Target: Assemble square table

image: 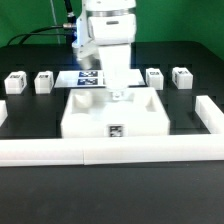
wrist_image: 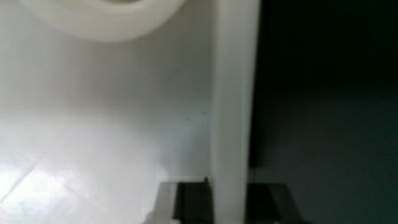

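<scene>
The square table's top, a large white slab with a raised rim and a tag on its front face, lies in the middle of the black table. My gripper comes straight down onto its far rim. In the wrist view the rim runs as a thin white wall between my two dark fingers, and the gripper is shut on it. A round socket shows in the slab's inner floor. Four small white leg blocks lie behind: two at the exterior view's left, two at its right.
A long low white border wall runs along the front, with short ends turning back at both sides. The marker board lies flat behind the slab, partly hidden by my arm.
</scene>
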Action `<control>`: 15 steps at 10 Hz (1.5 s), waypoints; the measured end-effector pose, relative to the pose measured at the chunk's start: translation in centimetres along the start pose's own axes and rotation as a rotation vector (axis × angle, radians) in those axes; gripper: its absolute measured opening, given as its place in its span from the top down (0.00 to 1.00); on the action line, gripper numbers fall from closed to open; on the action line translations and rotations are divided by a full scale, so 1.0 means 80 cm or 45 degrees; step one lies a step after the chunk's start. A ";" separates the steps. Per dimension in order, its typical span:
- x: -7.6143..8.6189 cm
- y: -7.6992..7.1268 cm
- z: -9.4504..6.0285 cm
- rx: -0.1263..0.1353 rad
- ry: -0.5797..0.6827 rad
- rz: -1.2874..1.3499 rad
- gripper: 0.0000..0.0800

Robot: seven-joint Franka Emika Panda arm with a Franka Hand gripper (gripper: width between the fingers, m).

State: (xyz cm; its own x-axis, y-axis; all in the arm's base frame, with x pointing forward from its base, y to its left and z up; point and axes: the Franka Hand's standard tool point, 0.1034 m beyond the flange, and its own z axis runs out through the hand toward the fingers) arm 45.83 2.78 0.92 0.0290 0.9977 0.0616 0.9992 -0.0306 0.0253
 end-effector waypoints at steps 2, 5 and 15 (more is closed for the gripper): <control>0.037 0.020 0.003 -0.022 0.025 0.002 0.93; 0.061 0.040 0.005 -0.040 0.040 0.013 0.93; 0.058 0.040 0.005 -0.033 0.033 -0.004 0.19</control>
State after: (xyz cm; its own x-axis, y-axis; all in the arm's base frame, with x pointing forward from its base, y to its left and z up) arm 49.16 7.38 0.87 0.0249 0.9959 0.0872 0.9982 -0.0294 0.0515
